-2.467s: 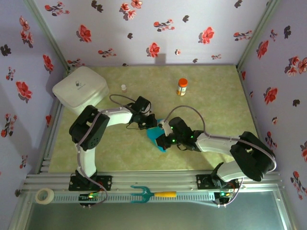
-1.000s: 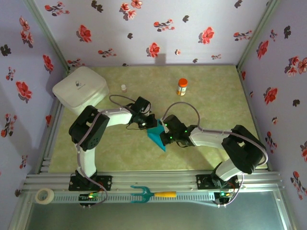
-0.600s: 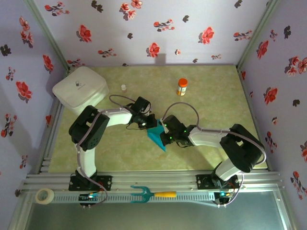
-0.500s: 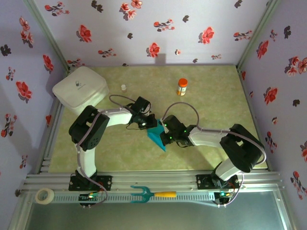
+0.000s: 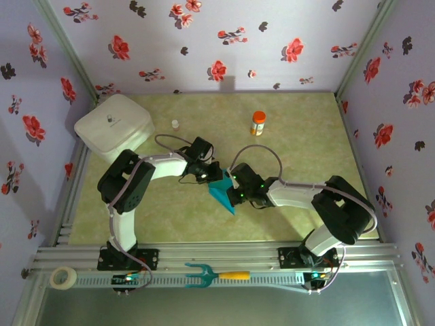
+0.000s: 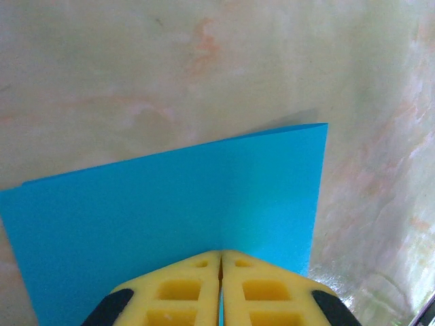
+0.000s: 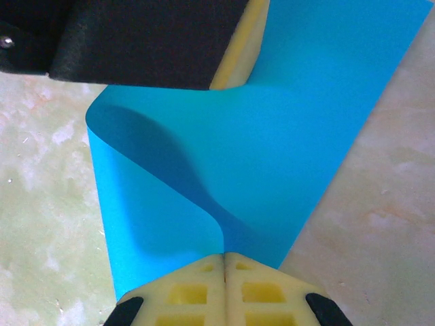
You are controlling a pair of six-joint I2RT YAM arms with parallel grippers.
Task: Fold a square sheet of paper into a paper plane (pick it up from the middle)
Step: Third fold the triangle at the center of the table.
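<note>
Top external view: I see the square sheet of paper (image 5: pixel 223 194) at mid-table, held between the arms, the left gripper (image 5: pixel 207 175) pinching its far-left edge and the right gripper (image 5: pixel 232 185) pinching its right edge, a bit nearer the front.

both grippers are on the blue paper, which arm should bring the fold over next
Right, probably. The right gripper is shut on a part of the square sheet of paper that curls over, so it could carry that edge across. The left gripper is shut on a flat stretch, which suits anchoring.
</note>
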